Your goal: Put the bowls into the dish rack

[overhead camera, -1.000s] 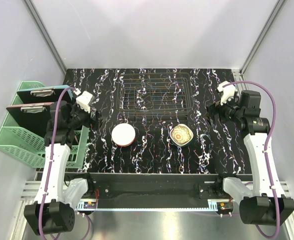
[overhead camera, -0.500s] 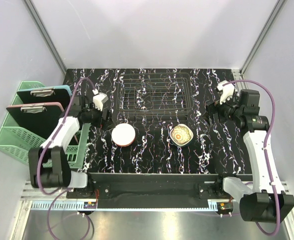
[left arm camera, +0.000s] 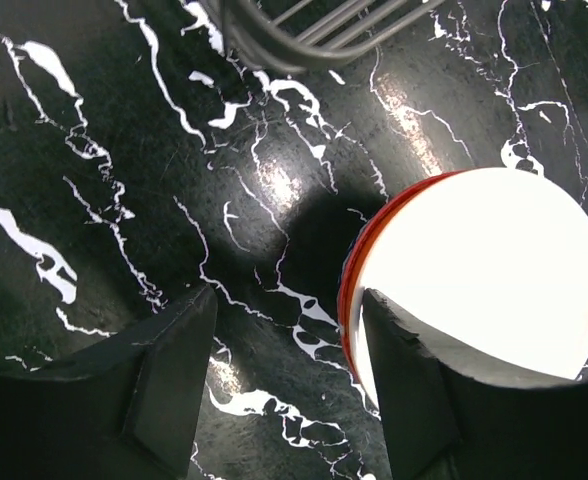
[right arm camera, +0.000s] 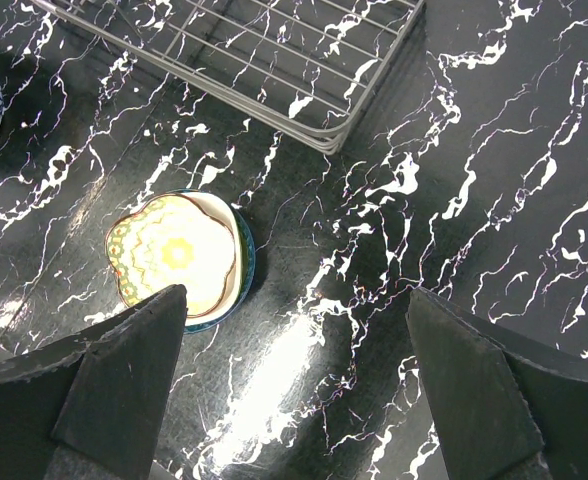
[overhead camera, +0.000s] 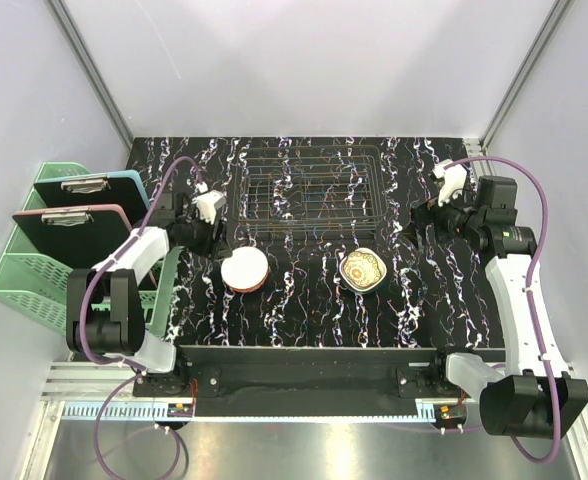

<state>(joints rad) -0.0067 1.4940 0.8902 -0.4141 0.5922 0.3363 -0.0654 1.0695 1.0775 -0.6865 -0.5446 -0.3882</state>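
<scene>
- Bowls sit on the black surface [overhead camera: 304, 310], 2 of them, both in front of the dish rack [overhead camera: 306, 188] and not in it.
- The white bowl with the orange outside [overhead camera: 245, 268] is near the rack's front left corner.
- The cream bowl with the yellow flower inside [overhead camera: 363, 270] is to its right, near the rack's front edge.
- The left gripper [overhead camera: 206, 210] is down low, just beside the white bowl. Its fingers [left arm camera: 164, 370] are spread apart, with the surface and the near edge of the white bowl between them. 1 finger is right at the bowl's orange rim, and I cannot tell if it touches.
- The right gripper [overhead camera: 446, 185] hangs high up near the rack's right end, well apart from the flower bowl. Its fingers [right arm camera: 124, 380] are spread wide and hold nothing.
- A mint-green basket [overhead camera: 24, 280] with 2 clipboards [overhead camera: 69, 215] stands at the left of the surface.
</scene>
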